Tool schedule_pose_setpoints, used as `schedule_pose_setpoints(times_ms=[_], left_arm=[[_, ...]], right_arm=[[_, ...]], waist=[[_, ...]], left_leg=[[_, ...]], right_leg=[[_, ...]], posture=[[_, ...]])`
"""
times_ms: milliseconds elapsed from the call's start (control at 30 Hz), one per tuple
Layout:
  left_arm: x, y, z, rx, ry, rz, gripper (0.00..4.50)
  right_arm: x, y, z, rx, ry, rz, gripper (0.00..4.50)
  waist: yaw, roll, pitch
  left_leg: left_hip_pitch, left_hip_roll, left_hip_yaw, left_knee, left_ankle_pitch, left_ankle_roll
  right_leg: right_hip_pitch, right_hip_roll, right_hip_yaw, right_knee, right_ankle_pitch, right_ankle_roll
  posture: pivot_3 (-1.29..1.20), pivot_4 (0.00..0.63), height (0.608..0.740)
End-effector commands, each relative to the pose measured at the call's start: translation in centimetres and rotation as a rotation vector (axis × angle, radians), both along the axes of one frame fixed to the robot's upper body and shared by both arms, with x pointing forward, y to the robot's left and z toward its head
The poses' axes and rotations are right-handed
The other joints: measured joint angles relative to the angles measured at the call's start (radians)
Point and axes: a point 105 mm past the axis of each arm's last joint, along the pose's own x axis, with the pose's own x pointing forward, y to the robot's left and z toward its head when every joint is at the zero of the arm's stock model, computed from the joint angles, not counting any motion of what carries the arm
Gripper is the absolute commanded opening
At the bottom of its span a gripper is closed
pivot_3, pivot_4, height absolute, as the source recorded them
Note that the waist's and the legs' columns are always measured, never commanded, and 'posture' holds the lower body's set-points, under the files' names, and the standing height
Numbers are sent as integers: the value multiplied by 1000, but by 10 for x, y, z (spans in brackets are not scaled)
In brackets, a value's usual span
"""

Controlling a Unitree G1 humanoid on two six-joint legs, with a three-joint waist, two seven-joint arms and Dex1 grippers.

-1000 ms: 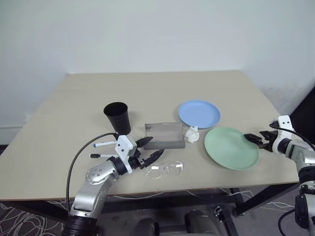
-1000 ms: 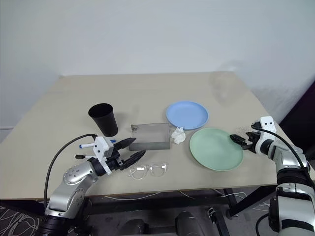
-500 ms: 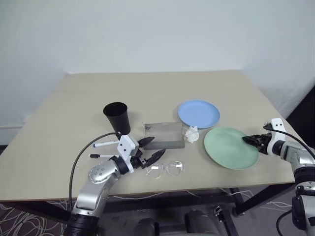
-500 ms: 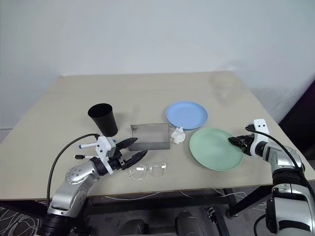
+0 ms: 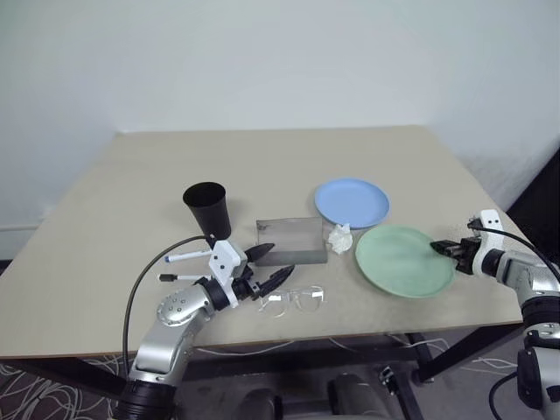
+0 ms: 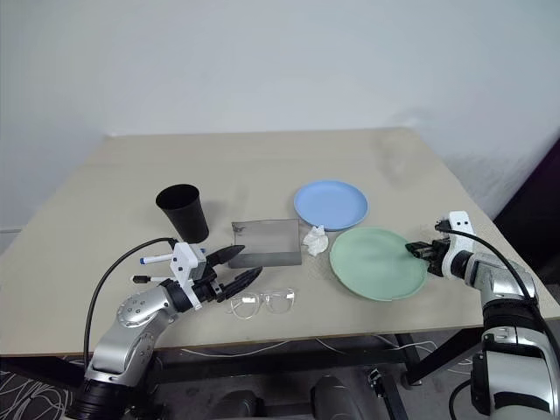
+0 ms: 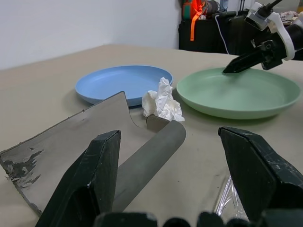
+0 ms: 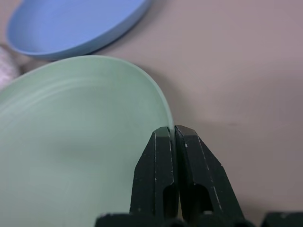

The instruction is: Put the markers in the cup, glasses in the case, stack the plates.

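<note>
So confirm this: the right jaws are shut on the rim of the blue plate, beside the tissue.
Wrong plate. The right gripper is shut on the rim of the green plate, as the right wrist view shows; the blue plate lies untouched behind it. The tissue is beside both.

A beige tabletop [image 5: 157,184] fills the middle of the scene, its surface plain and matte. A small crumpled white tissue [image 5: 339,237] lies on it, a little right of centre. Behind stands a bare white wall [image 5: 262,61]. Below the near edge of the tabletop, the floor is plain grey, with pale cables [image 5: 289,347] hanging there. An orange strap [image 7: 193,12] hangs over dark gear in the background.
</note>
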Motion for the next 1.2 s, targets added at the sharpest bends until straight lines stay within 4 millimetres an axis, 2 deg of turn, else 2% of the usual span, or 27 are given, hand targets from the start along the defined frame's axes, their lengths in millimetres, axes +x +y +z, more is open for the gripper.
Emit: schedule_pose_setpoints(times_ms=[33, 200, 300, 400, 600, 700, 833, 967, 1067, 1200], left_arm=[[0, -3, 11, -1, -53, -17, 3503], [1, -4, 12, 0, -55, -19, 3503], [1, -4, 12, 3, -56, -17, 3503], [1, -4, 12, 3, -57, -17, 3503], [4, -3, 9, 6, -61, -15, 3503], [5, -3, 7, 9, -64, -12, 3503], [4, -4, 8, 7, -69, -9, 3503], [4, -2, 10, 7, -75, 8, 3503], [4, -1, 11, 7, -76, 13, 3503], [3, -1, 11, 6, -74, 17, 3503]], right_arm=[[5, 17, 24, 82, -83, 79, 13], [18, 35, 60, 185, -200, 107, 13], [33, 45, 84, 182, -272, 81, 13], [52, 51, 99, 171, -299, 3, 13], [87, 65, 109, 66, -309, -117, 13], [102, 64, 109, 30, -305, -217, 13], [114, 59, 108, 4, -301, -331, 13], [118, 62, 106, 9, -297, -362, 13], [119, 67, 105, 31, -301, -340, 699], [119, 73, 104, 51, -308, -311, 1958]], waist=[[0, 0, 0], [1, 1, 0], [2, 1, 0], [0, 2, 0], [1, 2, 0], [1, 2, 0], [1, 2, 0], [-1, 3, 0], [-1, 3, 0], [-1, 4, 0]], left_leg=[[0, 0, 0, 0, 0, 0], [-1, 0, 0, 0, 0, 0], [-1, 0, -1, 0, 0, 0], [-1, 0, 0, 0, 0, 0], [-1, 0, -2, -1, 0, 0], [-2, -1, -2, -3, 0, 0], [-2, -2, -4, -5, 0, 0], [-2, -2, -4, -8, 0, 0], [-1, -1, -4, -9, 0, 0], [-1, -2, -4, -8, 0, 0]], right_leg=[[0, 0, 0, 0, 0, 0], [-1, 0, 0, 0, 0, 0], [-1, 0, 0, 0, 0, 0], [-2, 0, 0, 0, 0, 0], [-2, 0, -1, 0, 1, 1], [-2, 0, -1, 0, 1, 2], [-3, 0, -1, -1, 2, 2], [-3, 0, -1, -1, 2, 2], [-3, 0, -1, -1, 2, 2], [-3, 0, -1, -1, 2, 2]], posture=[[0, 0, 737], [0, 0, 737], [0, 0, 737], [0, 0, 737], [0, 0, 737], [0, 0, 737], [0, 0, 737], [0, 0, 737], [0, 0, 737], [0, 0, 737]])
